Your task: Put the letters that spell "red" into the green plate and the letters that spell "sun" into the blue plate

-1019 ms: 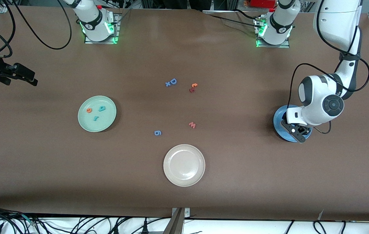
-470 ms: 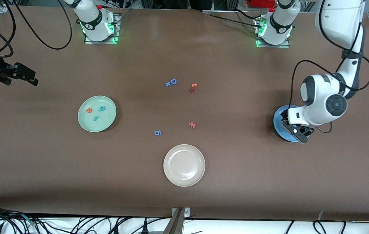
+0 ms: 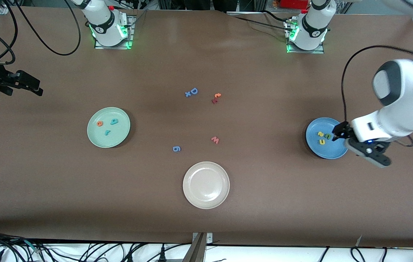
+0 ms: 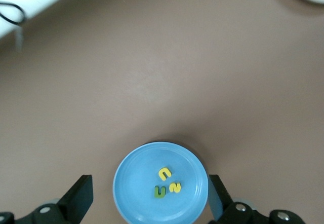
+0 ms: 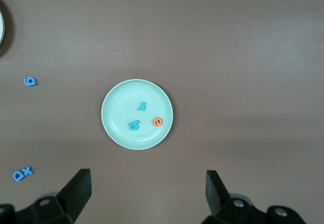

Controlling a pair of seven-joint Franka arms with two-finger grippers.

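The blue plate (image 3: 333,151) lies toward the left arm's end of the table. It holds a yellow "u" (image 4: 165,173), a yellow "s" (image 4: 174,187) and a green "n" (image 4: 160,191). My left gripper (image 3: 357,145) hangs open and empty above that plate's edge, the blue plate (image 4: 126,183) showing far below between its fingers. The green plate (image 3: 120,136) holds the orange "e" (image 3: 99,123), teal "d" (image 3: 114,121) and teal "r" (image 3: 107,132). My right gripper (image 3: 33,85) waits open and empty in the air at the right arm's end of the table, looking down on the green plate (image 5: 114,115).
A beige-white plate (image 3: 206,200) lies nearest the front camera at mid-table. Loose letters lie in the middle: a blue "g" (image 3: 177,148), a pinkish "w" (image 3: 215,139), a blue "D" with a small "x" (image 3: 191,92), and an orange and a red piece (image 3: 216,97).
My left gripper has opened, risen and drawn off the blue plate toward the left arm's end of the table, uncovering the three letters in the plate. The right arm has not moved.
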